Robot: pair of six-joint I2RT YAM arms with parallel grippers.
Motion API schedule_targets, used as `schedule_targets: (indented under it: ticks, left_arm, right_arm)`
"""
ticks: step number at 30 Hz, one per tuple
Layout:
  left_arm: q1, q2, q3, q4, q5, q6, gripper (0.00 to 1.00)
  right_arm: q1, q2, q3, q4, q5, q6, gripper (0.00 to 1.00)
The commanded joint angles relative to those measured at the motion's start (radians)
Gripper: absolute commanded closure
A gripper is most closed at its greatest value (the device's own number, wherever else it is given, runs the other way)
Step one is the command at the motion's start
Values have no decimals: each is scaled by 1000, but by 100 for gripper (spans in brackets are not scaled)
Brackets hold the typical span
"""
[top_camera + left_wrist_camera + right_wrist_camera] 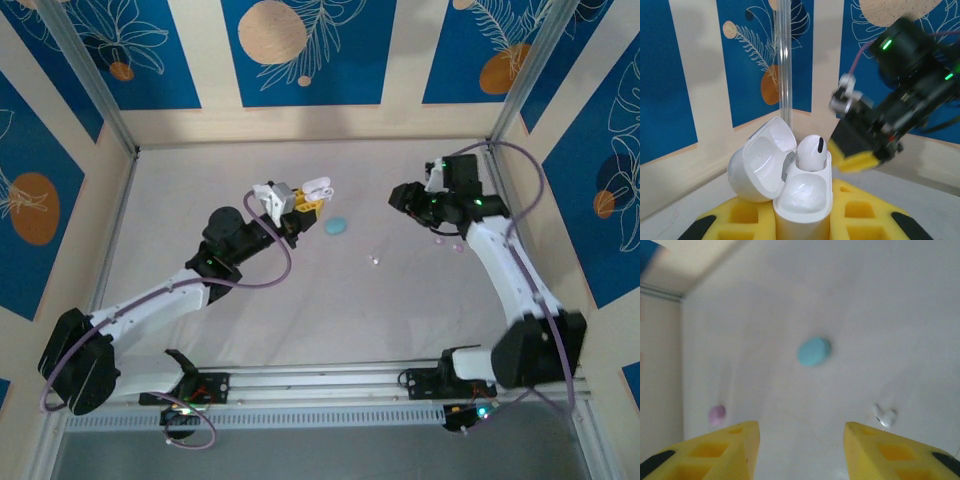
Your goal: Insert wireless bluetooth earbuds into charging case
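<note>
**One bud in, case clamped, open floor in the middle**

My left gripper [305,200] is clenched on the white case [318,188], which has its lid swung open. My left wrist view shows what the top view is too far off to show. One white bud [811,150] sits upright in the socket farther from the lens, and the nearer socket [802,192] is bare. My right gripper [860,152] shows there too, blurred, just beyond the case.

In my right wrist view the fingers stand apart with nothing between them. Below them lie the blue case [814,351] in the middle, a loose bud [884,416] to the right, and a pink bit [716,413] to the left, near the wall [660,365].

From the top view, the blue case lies between my two grippers, just beside the left one. The loose bud lies on open table [300,320], nearer my right gripper than my left. The near half of the table is wide free room. My right wrist is the tight spot, with the far-right corner post [520,80] close behind it.
</note>
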Motion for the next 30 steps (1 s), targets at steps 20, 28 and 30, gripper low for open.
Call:
schedule_targets:
  ticks: [20,28,30]
  left_arm:
    - [-10,-63,-21,-17,-36,31,80]
    - [-9,-58,-23,-12,-36,28,79]
    - [-10,-57,-21,-14,-36,28,79]
  right_arm:
    - [136,558,153,-227,206,-118,60]
    - [150,583,141,-230,238,-108,62]
    - [161,587,141,-234,238,-117,64]
